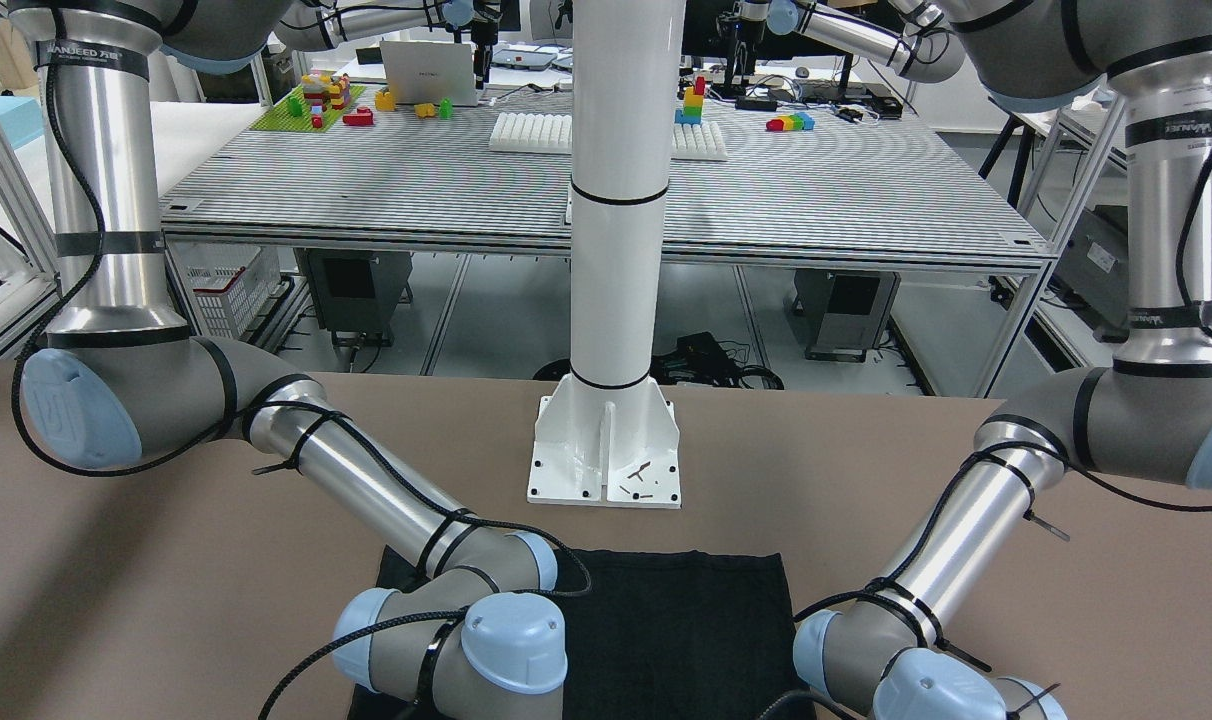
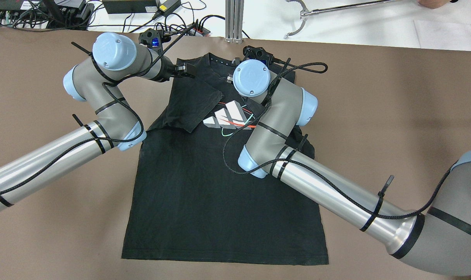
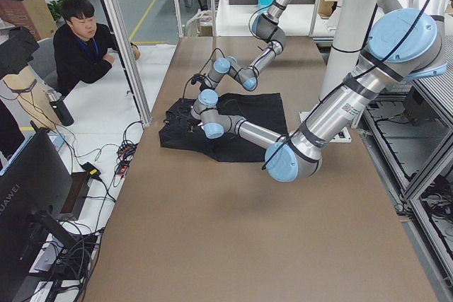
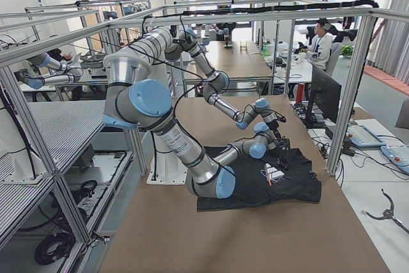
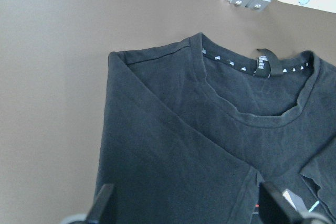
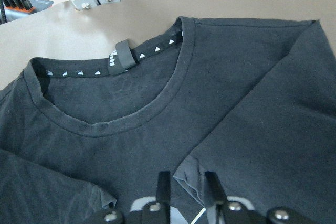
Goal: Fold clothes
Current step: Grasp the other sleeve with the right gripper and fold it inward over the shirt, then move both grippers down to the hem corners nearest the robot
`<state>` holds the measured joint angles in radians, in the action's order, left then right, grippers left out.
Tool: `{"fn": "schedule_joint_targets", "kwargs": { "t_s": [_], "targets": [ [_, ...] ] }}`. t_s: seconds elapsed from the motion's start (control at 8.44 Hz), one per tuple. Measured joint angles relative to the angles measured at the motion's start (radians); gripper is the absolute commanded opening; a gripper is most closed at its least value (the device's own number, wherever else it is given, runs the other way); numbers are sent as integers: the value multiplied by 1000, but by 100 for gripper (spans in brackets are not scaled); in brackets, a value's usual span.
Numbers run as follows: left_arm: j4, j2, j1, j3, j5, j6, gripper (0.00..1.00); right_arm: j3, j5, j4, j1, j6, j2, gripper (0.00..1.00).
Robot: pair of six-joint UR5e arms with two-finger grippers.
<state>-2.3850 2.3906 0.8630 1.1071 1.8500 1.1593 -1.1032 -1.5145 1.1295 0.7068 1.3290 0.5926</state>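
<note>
The clothes (image 2: 220, 186) are one black T-shirt lying flat on the brown table, collar toward the far edge, white striped logo (image 2: 227, 116) on the chest. Both sleeves are folded inward over the chest. My left gripper (image 5: 187, 205) is open well above the shirt's left shoulder, its fingers (image 5: 102, 203) wide apart with nothing between them. My right gripper (image 6: 186, 182) is raised over the chest below the collar (image 6: 157, 119). Its fingers (image 6: 163, 182) stand partly open above the puckered corner of the folded sleeve. In the overhead view the right wrist hides that gripper.
The white robot post base (image 1: 606, 440) stands behind the shirt's hem. An aluminium post (image 2: 234, 19) and cables (image 2: 161, 23) sit beyond the table's far edge, with a metal grabber tool (image 2: 297, 19). A person (image 3: 85, 40) sits past the far side. Bare brown table flanks the shirt.
</note>
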Motion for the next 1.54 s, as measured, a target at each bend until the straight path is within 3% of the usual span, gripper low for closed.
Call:
{"fn": "schedule_joint_targets", "kwargs": {
  "t_s": [0.24,0.71,1.07,1.54],
  "targets": [
    [-1,-35,-4,65,-2,11,95,-159,-8,8,1,-97,109,94],
    [1,-286,-88,392,-24,188,95,-469,-87,21,-19,-111,377,92],
    [0,-495,-257,645,-173,394,96,-722,-108,11,-132,79,571,92],
    [0,-775,-468,886,-277,537,95,-946,51,-14,-348,401,806,92]
  ]
}}
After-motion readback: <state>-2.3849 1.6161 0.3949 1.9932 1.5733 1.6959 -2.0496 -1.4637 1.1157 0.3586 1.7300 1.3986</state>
